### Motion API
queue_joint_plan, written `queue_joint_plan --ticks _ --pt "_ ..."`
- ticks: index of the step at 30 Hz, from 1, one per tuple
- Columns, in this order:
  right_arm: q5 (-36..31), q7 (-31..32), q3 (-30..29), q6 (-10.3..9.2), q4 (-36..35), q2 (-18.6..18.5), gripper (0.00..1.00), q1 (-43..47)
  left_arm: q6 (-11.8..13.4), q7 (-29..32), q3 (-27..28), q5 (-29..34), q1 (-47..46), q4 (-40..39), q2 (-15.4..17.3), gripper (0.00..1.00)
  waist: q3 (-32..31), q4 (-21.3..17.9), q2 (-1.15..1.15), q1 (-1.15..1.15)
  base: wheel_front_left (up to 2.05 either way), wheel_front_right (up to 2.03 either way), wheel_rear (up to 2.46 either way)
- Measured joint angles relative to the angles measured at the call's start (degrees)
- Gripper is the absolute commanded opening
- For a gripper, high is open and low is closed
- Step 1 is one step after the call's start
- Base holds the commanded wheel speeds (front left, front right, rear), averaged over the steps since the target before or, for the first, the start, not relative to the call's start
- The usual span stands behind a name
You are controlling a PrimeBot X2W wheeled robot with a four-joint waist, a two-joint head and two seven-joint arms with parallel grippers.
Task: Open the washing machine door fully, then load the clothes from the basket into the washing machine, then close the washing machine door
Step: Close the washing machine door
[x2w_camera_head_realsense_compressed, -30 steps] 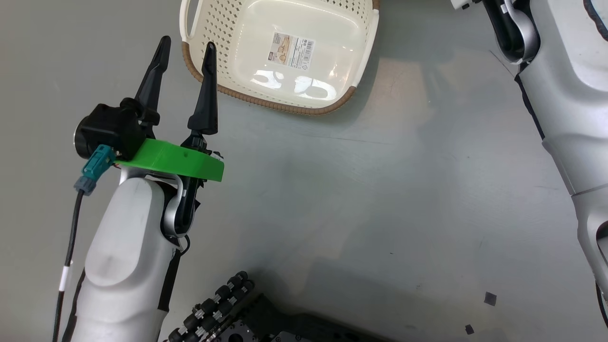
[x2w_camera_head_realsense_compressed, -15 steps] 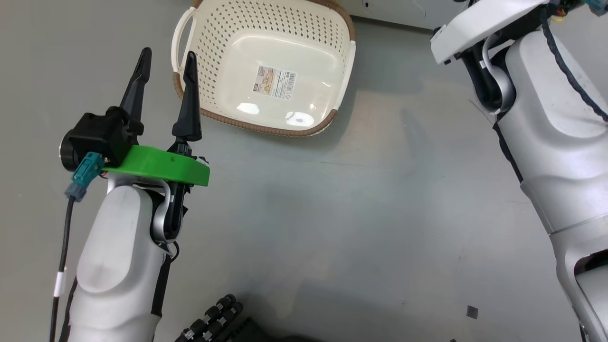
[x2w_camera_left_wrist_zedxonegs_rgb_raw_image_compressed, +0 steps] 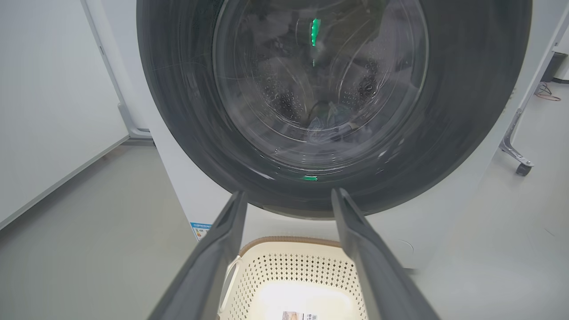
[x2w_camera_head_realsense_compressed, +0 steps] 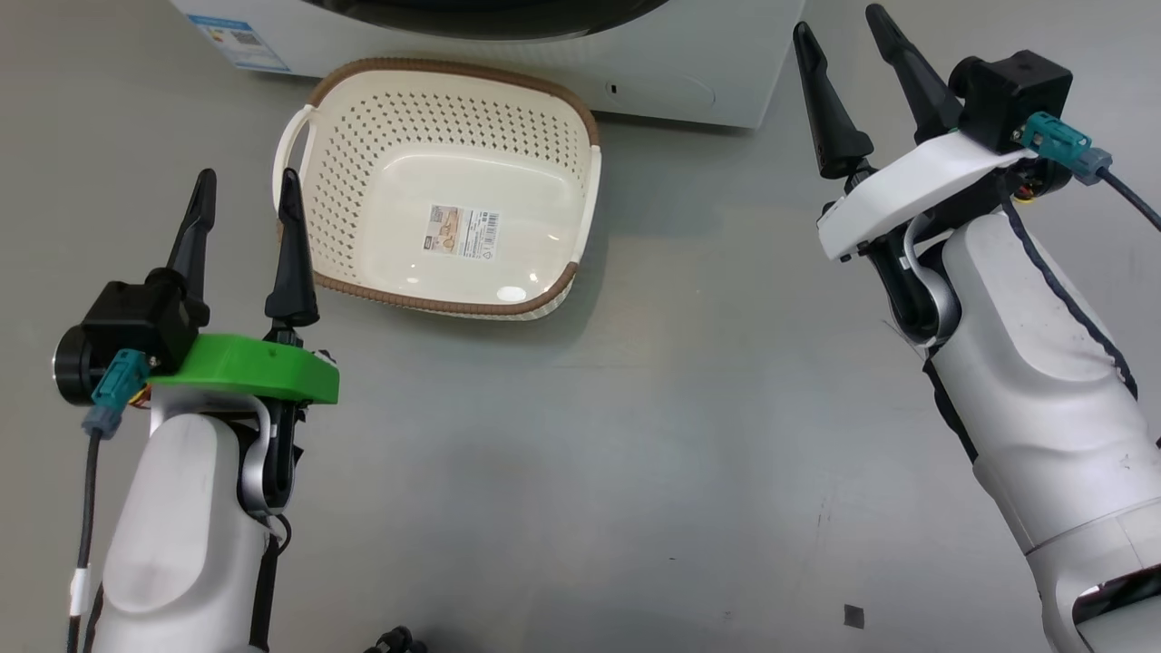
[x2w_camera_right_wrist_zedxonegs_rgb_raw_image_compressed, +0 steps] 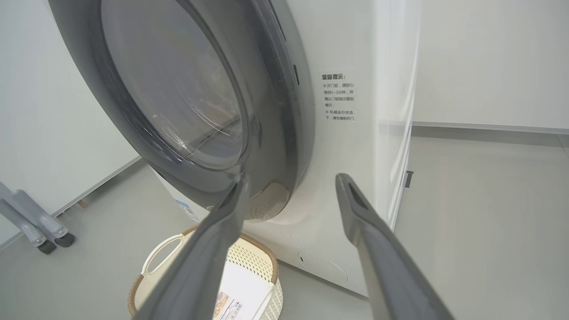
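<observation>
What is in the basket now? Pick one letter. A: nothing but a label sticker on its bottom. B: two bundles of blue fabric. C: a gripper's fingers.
A: the basket has a bare cream bottom with just the label sticker, no fabric.

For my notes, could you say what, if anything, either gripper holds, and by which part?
Nothing: the left gripper and right gripper are both open and empty.

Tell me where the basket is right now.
Head view: the basket stands empty on the floor, left of centre, just before the washing machine, with the left gripper close by its left side.
</observation>
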Motion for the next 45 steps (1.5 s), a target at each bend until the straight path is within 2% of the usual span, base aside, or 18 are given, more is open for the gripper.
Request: queue_joint_plan --ticks 23,36,45 --pt "-2.16 0.01 -10.14 -0.33 -7.55 -0.41 1.0 16.49 -0.01 0.0 7.26 1.34 9.5 0.96 1.13 1.0 -9.64 -10.58 0.0 0.0 0.0 0.0 0.0" --pt "-5.46 0.01 -14.02 -1.13 -11.79 0.32 1.0 26.76 -0.01 0.0 9.18 3.34 15.31 1.27 1.14 1.0 -15.02 -13.36 0.0 0.0 0.0 0.0 0.0" --pt "-6.11 0.01 -16.88 -1.59 -14.29 0.89 1.0 32.31 -0.01 0.0 10.02 4.19 18.13 0.24 1.02 1.0 -17.91 -13.69 0.0 0.0 0.0 0.0 0.0"
